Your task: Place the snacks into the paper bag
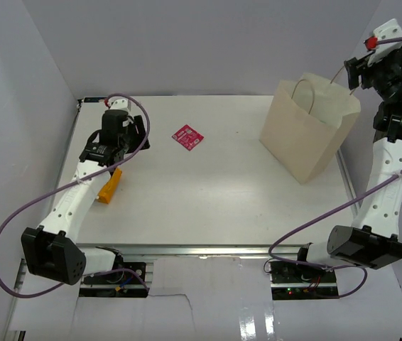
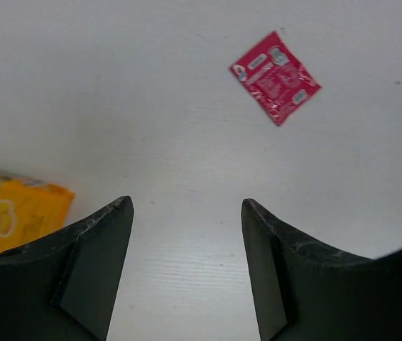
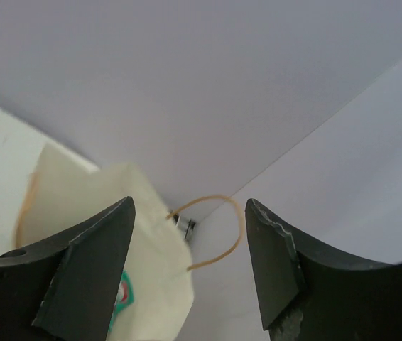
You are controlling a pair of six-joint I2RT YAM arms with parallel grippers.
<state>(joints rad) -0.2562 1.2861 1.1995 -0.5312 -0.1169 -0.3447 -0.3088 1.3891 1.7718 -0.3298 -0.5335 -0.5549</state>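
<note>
The paper bag (image 1: 307, 131) stands upright at the back right, mouth open, with a twine handle (image 3: 219, 231). My right gripper (image 1: 352, 73) hangs open just above its right rim; in the right wrist view the gripper (image 3: 190, 206) holds nothing. A bit of the teal-green snack (image 3: 124, 291) shows at the bag (image 3: 101, 227) beside my finger. The pink-red square snack (image 1: 187, 137) lies flat mid-table. The orange snack (image 1: 110, 185) lies by my left arm. My left gripper (image 1: 140, 135) is open above bare table, the pink-red snack (image 2: 275, 77) ahead of it and the orange snack (image 2: 20, 217) at its left.
White walls close in the table at the back and both sides. The right arm's purple cable (image 1: 314, 220) loops over the table's front right corner. The table's metal front rail (image 1: 208, 250) runs between the two arm bases.
</note>
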